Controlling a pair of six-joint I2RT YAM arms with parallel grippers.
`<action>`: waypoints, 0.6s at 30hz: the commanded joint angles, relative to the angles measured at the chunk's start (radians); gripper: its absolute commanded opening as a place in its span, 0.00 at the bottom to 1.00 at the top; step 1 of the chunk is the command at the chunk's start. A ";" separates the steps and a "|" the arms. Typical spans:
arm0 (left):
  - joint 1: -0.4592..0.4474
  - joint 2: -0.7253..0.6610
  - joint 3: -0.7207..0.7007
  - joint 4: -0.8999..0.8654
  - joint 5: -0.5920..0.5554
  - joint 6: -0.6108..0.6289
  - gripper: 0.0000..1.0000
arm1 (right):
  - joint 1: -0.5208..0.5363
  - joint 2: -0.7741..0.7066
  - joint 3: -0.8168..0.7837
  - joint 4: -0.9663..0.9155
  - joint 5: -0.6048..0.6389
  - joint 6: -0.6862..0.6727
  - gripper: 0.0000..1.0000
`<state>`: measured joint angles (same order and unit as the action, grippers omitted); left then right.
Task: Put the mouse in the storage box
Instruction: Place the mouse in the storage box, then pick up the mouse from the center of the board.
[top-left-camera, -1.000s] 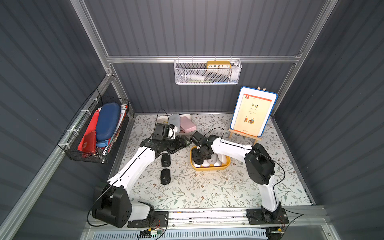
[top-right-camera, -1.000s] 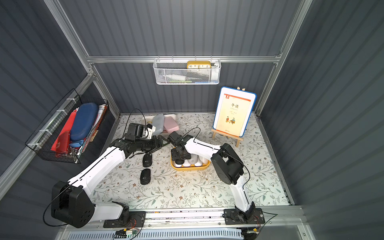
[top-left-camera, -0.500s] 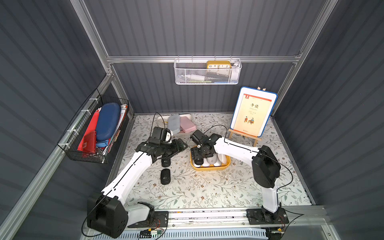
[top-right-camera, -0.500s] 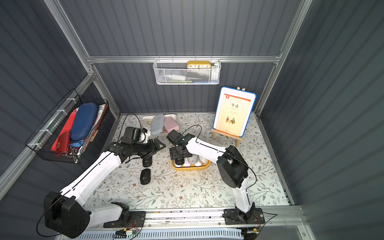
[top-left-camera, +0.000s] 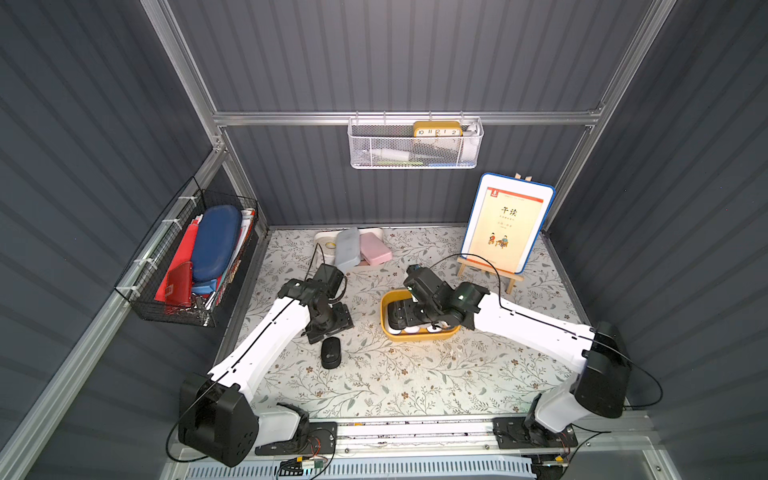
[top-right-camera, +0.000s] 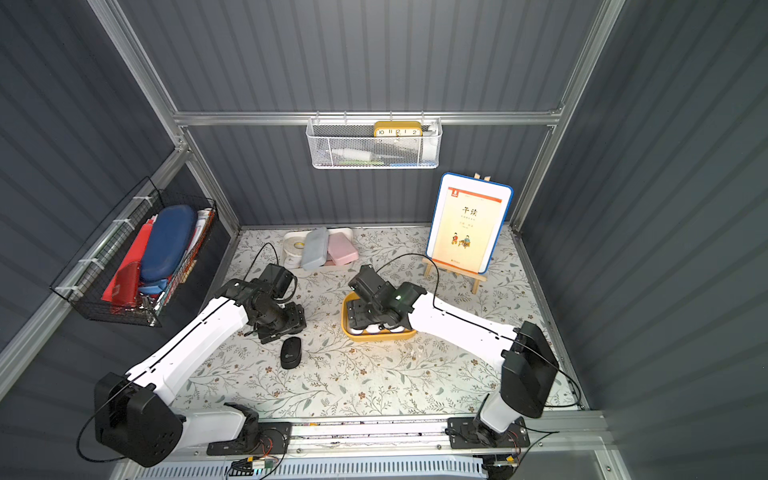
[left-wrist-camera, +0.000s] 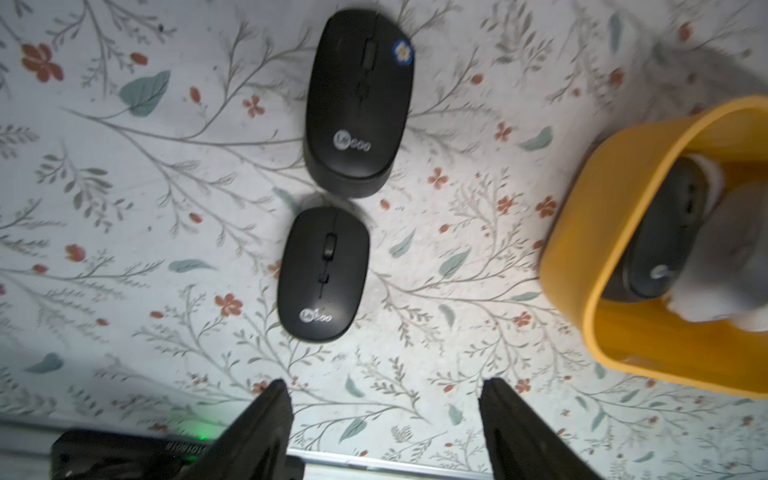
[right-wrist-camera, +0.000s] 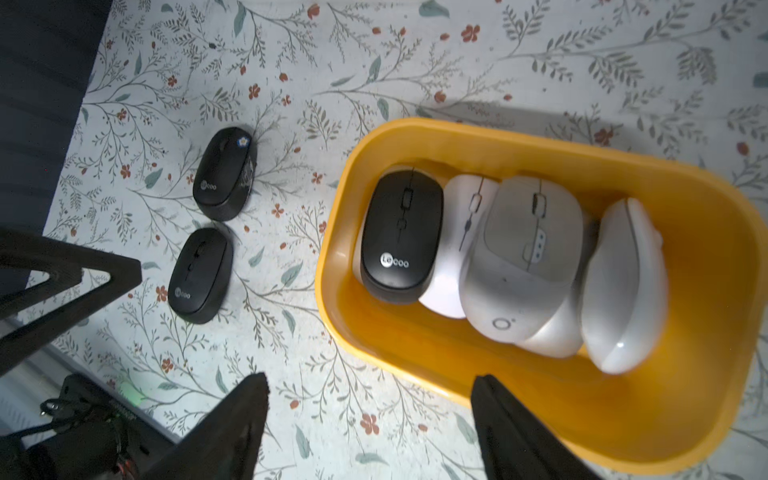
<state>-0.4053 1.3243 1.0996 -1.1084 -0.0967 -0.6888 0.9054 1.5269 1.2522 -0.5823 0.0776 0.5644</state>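
Two black mice lie end to end on the floral table. The left wrist view shows one mouse (left-wrist-camera: 324, 274) close ahead of my left gripper (left-wrist-camera: 384, 395), which is open and holds nothing, and the other mouse (left-wrist-camera: 359, 104) beyond it. In both top views only the front mouse (top-left-camera: 331, 352) (top-right-camera: 291, 352) shows. The left gripper (top-left-camera: 330, 322) hangs over the other one. The yellow storage box (top-left-camera: 419, 334) (right-wrist-camera: 519, 137) holds a black mouse (right-wrist-camera: 401, 237) and several white mice (right-wrist-camera: 528, 257). My right gripper (right-wrist-camera: 370, 384) is open and holds nothing, at the box's near rim.
A white tray (top-left-camera: 322, 241) with grey and pink cases sits at the back. A book on a wooden easel (top-left-camera: 505, 226) stands back right. A black wire basket (top-left-camera: 183, 307) hangs on the left wall and a white mesh basket (top-left-camera: 415, 149) on the back wall.
My left gripper has swung from the back toward the front and now covers the rear loose mouse in the top views. The right gripper has stayed over the box.
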 joint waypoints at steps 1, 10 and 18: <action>-0.005 0.018 -0.002 -0.149 -0.098 -0.008 0.77 | 0.010 -0.077 -0.070 0.087 -0.070 0.033 0.83; -0.018 0.056 -0.118 0.016 0.028 -0.139 0.81 | 0.056 -0.169 -0.136 0.117 -0.082 0.021 0.85; 0.009 0.166 -0.194 0.114 0.003 -0.190 0.85 | 0.057 -0.222 -0.165 0.102 -0.048 0.016 0.85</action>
<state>-0.4137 1.4715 0.9428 -1.0374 -0.0975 -0.8410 0.9600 1.3300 1.1076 -0.4770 0.0048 0.5831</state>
